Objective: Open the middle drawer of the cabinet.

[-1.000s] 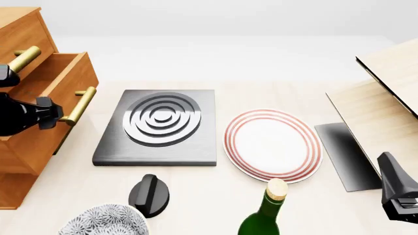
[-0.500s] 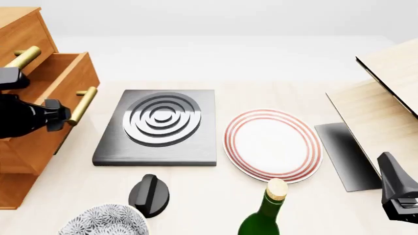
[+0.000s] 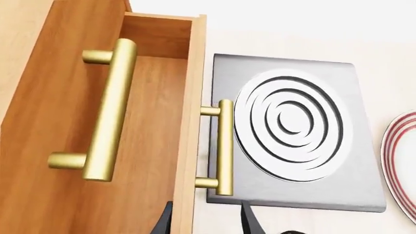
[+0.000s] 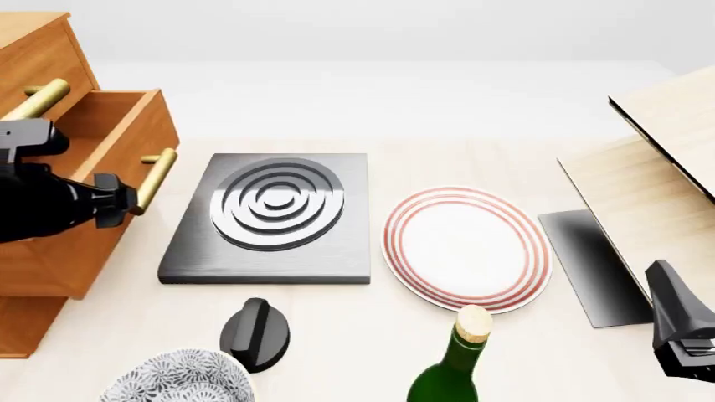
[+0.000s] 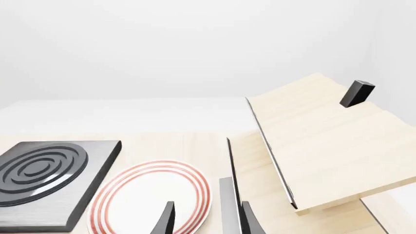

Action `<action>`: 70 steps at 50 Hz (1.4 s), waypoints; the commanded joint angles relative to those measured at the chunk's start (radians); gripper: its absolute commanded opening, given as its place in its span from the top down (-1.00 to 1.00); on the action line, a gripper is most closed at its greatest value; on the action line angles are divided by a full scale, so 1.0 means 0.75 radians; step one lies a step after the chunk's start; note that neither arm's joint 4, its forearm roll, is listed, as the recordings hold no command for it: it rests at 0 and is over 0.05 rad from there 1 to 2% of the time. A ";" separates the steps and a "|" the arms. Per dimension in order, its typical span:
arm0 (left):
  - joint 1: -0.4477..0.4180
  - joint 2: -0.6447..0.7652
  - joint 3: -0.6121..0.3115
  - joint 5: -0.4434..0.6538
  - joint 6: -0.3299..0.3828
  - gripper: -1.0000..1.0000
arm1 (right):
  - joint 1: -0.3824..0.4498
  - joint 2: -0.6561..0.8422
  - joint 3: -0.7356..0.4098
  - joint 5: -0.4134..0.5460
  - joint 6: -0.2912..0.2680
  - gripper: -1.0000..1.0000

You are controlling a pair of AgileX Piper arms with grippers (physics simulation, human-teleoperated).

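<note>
Pulling the middle drawer (image 4: pixel 112 138) out of the cabinet (image 4: pixel 39 50) is judged to be the step in hand, and it appears well advanced: in the front view the drawer box is seen standing clearly proud of the cabinet's face at the left edge of the bench (image 4: pixel 447 117), its open interior exposed from above. The drawer's brass bar handle (image 3: pixel 224 146) is shown in the left wrist view running along the drawer front, with the two dark fingertips of the left gripper (image 3: pixel 204 219) seen on either side of its near end; whether the handle is actually pinched between them cannot be told, since the contact is cut off by the picture's edge. In the front view the left gripper's body is seen just beside the handle. The uppermost drawer's handle (image 3: pixel 110 109) is seen on a closed front. The right gripper (image 5: pixel 204 219) is held apart from the work, well to the right of the striped plate (image 5: pixel 153 195) near the pale wooden boards (image 5: pixel 325 141), with its fingers parted and nothing between them. For the next move, a straight draw along the drawer's own sliding line would be called for, should more opening be wanted, with care that the hob (image 4: pixel 274 213) just beside the drawer front is not struck; otherwise a release and withdrawal would suffice.
</note>
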 commanded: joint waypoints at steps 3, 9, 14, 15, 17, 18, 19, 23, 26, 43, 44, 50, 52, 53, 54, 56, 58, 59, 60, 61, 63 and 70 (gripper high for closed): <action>-0.076 -0.008 0.004 0.001 -0.018 -1.00 | 0.002 -0.009 0.001 0.003 -0.006 -1.00; -0.099 0.005 0.002 -0.010 -0.019 -1.00 | 0.002 -0.009 0.001 0.003 -0.006 -1.00; -0.152 0.002 -0.002 -0.006 -0.026 -1.00 | 0.002 -0.010 0.001 0.003 -0.006 -1.00; -0.157 -0.002 -0.003 -0.005 -0.026 -1.00 | 0.002 -0.010 0.001 0.003 -0.006 -1.00; -0.169 -0.001 -0.004 -0.006 -0.030 -1.00 | 0.002 -0.009 0.001 0.003 -0.006 -1.00; -0.171 -0.001 -0.003 -0.008 -0.030 -1.00 | 0.002 -0.009 0.001 0.003 -0.005 -1.00; -0.175 0.002 -0.003 -0.010 -0.030 -1.00 | 0.002 -0.009 0.001 0.003 -0.006 -1.00; -0.206 0.010 -0.009 -0.014 -0.035 -1.00 | 0.002 -0.010 0.001 0.003 -0.005 -1.00; -0.216 0.014 -0.011 -0.015 -0.037 -1.00 | 0.002 -0.009 0.001 0.003 -0.007 -1.00; -0.310 0.028 -0.027 -0.025 -0.048 -1.00 | 0.002 -0.009 0.001 0.003 -0.006 -1.00; -0.315 0.028 -0.029 -0.027 -0.047 -1.00 | 0.002 -0.009 0.001 0.003 -0.006 -1.00; -0.334 0.034 -0.038 -0.028 -0.051 -1.00 | 0.002 -0.008 0.001 0.002 -0.007 -1.00; -0.339 0.040 -0.037 -0.032 -0.050 -1.00 | 0.002 -0.008 0.001 0.002 -0.006 -1.00; -0.342 0.041 -0.038 -0.033 -0.048 -1.00 | 0.002 -0.009 0.000 0.003 -0.005 -1.00; -0.347 0.044 -0.042 -0.033 -0.049 -1.00 | 0.002 -0.007 0.001 0.002 -0.006 -1.00; -0.348 0.042 -0.043 -0.033 -0.047 -1.00 | 0.002 -0.006 0.001 0.001 -0.007 -1.00; -0.360 0.047 -0.047 -0.034 -0.049 -1.00 | 0.002 -0.007 0.000 0.001 -0.006 -1.00; -0.360 0.047 -0.047 -0.034 -0.049 -1.00 | 0.002 -0.006 0.000 0.000 -0.007 -1.00; -0.371 0.050 -0.047 -0.036 -0.050 -1.00 | 0.002 -0.006 0.000 0.001 -0.006 -1.00; -0.371 0.050 -0.047 -0.036 -0.050 -1.00 | 0.002 -0.006 0.000 0.001 -0.006 -1.00; -0.378 0.053 -0.052 -0.036 -0.050 -1.00 | 0.002 -0.006 0.001 0.000 -0.006 -1.00; -0.418 0.062 -0.060 -0.038 -0.058 -1.00 | 0.002 -0.007 0.000 0.001 -0.006 -1.00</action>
